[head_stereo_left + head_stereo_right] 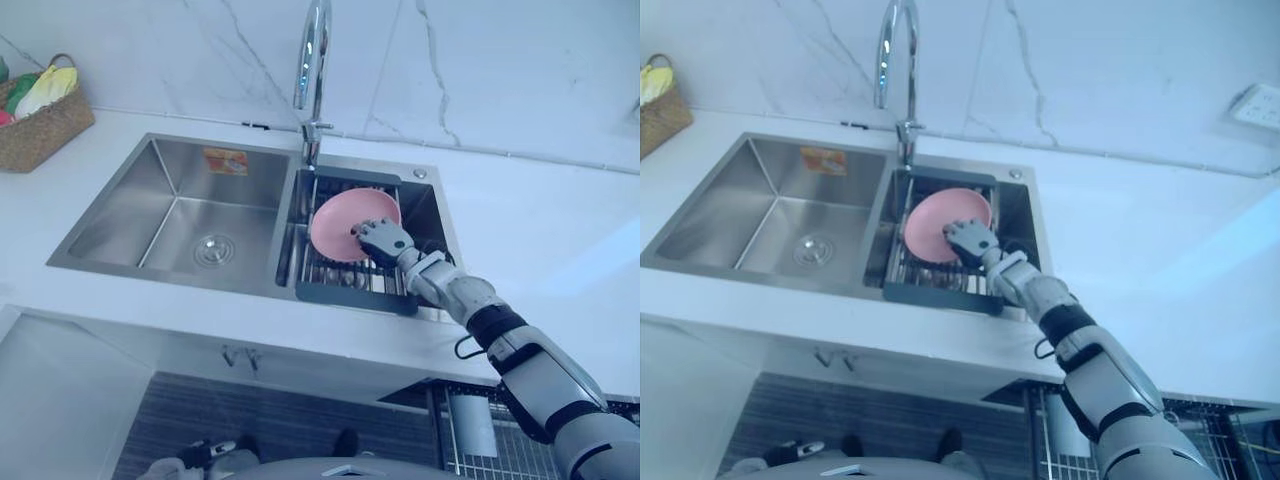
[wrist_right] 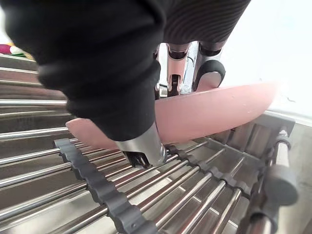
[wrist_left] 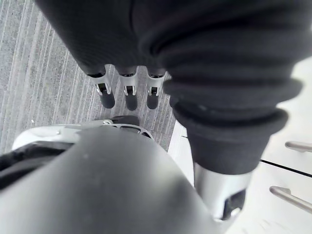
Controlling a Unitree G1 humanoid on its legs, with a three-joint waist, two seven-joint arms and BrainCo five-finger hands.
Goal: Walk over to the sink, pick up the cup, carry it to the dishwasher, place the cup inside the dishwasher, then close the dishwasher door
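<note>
A pink bowl [image 1: 338,222] stands tilted on edge in the dark-framed wire drying rack [image 1: 352,292] that fills the right basin of the steel sink. A light grey cup is in the dishwasher rack at lower right. My right hand [image 1: 382,240] reaches down from the right and sits on the bowl's lower right rim. In the right wrist view its fingers [image 2: 210,73] curl over the bowl's rim [image 2: 214,114] while the thumb [image 2: 142,146] presses the near face, so the hand is shut on it. My left hand [image 3: 127,92] hangs low beside me over the floor, fingers straight.
The left sink basin [image 1: 190,220] has a round drain. A tall chrome faucet [image 1: 312,60] rises behind the rack. A woven basket [image 1: 40,118] stands on the white counter at the far left. Below the counter at lower right a wire dishwasher rack [image 1: 480,440] juts out.
</note>
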